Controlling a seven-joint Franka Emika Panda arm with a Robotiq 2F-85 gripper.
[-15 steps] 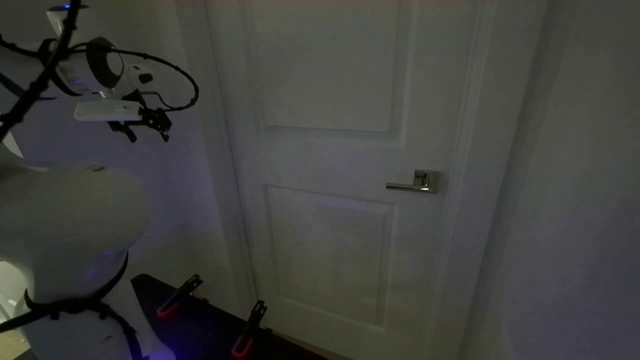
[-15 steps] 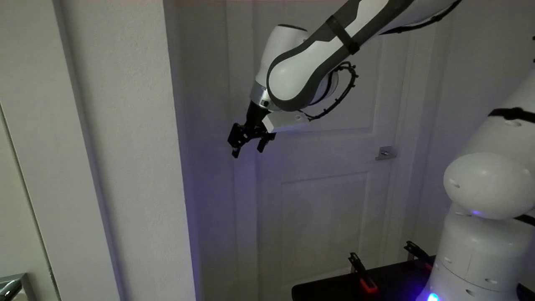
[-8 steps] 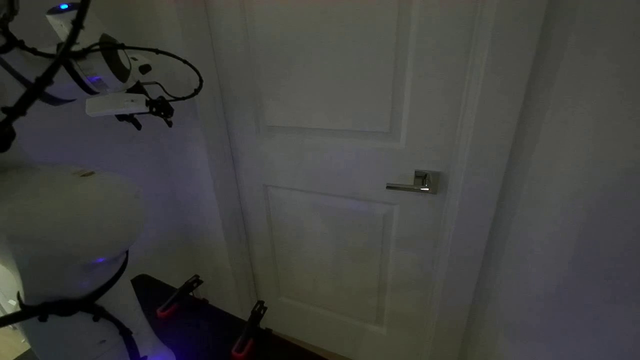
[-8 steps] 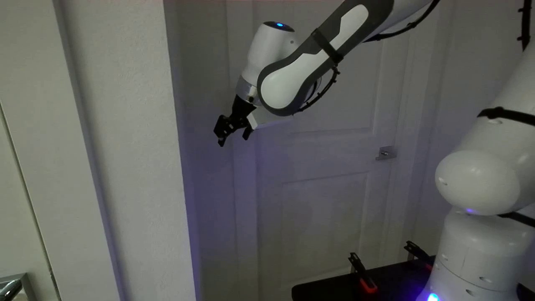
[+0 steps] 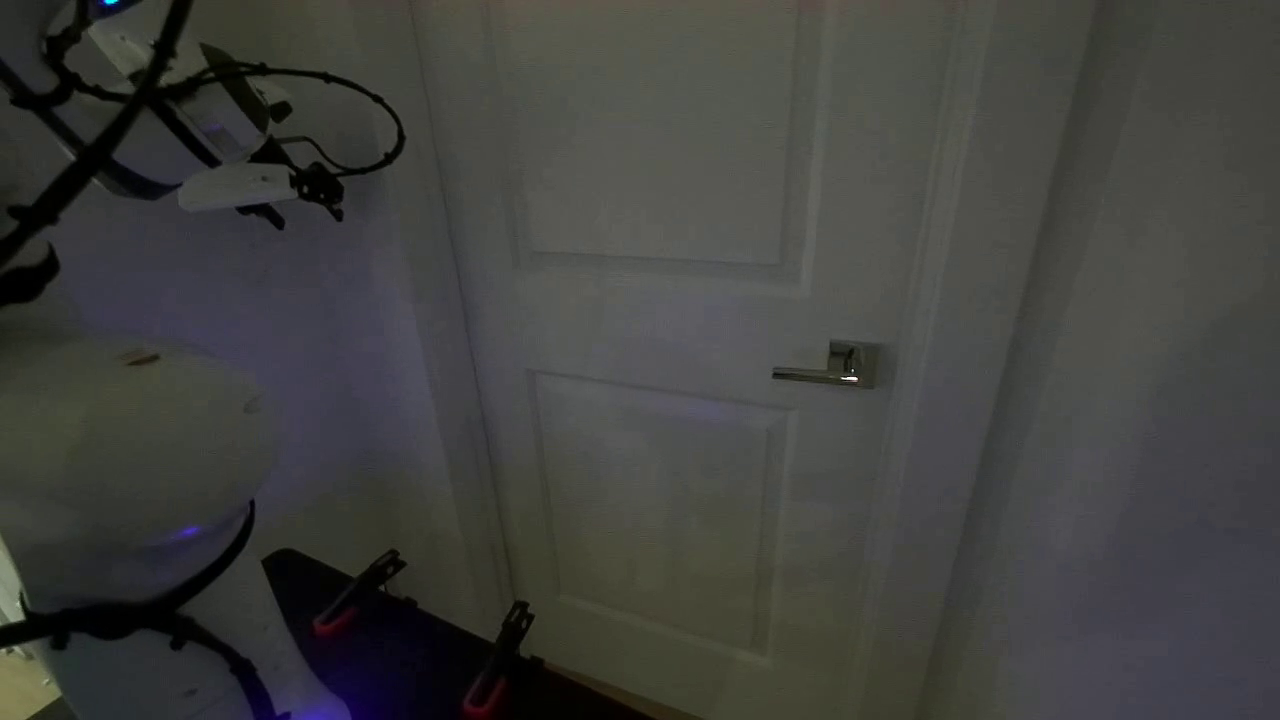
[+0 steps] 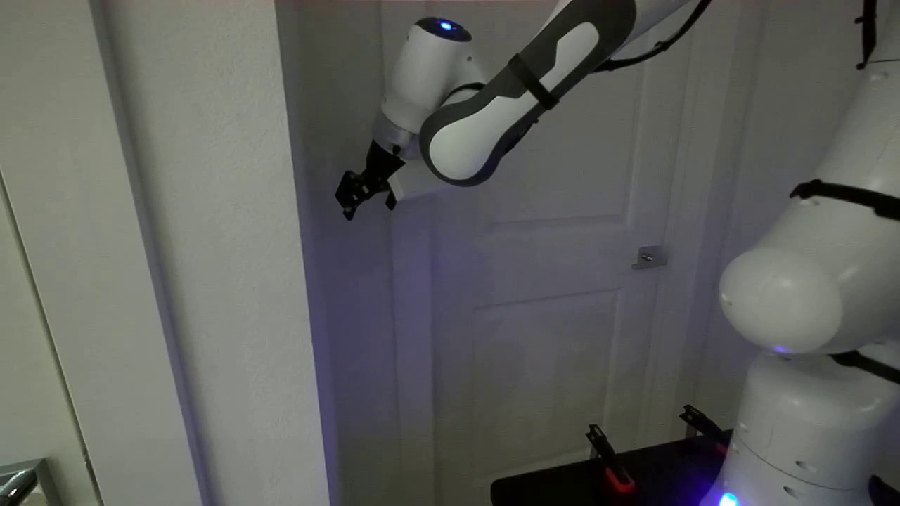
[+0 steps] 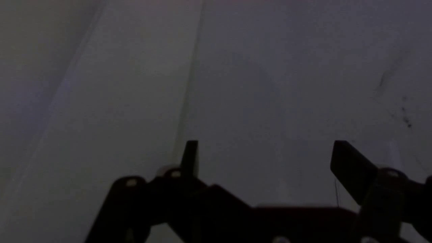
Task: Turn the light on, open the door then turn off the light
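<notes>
At the far side of the scene, the white door (image 5: pixel 660 320) stands closed in its frame (image 6: pixel 413 365), its silver lever handle (image 5: pixel 842 374) set near the right edge between the upper and lower raised panels (image 5: pixel 660 510). Well to the left of that handle is the gripper (image 7: pixel 264 141), higher than it and well apart from it in both exterior views. In an exterior view the gripper hangs in front of the strip of wall (image 6: pixel 358 316) just left of the frame, so the body of the door lies to its right. Its fingers (image 7: pixel 351 168) are spread wide, tips pointing down, and the pale wall shows through the gap between them. From the right, the arm (image 6: pixel 467 147) crosses in front of the door's upper part.

In the wrist view, small dark marks (image 7: pixel 406 119) dot the wall at right, and a faint pale edge (image 7: pixel 393 150) shows beside the right-hand finger, too dim to identify.

Near, at the foot of the robot's base (image 6: pixel 801 436), lies a black tabletop (image 5: pixel 400 670) with two black-and-red clamps (image 5: pixel 498 660) set along its far edge, toward the door. The scene is dim, with a bluish tint on the wall and a blue glow (image 6: pixel 728 500) low on the base.
</notes>
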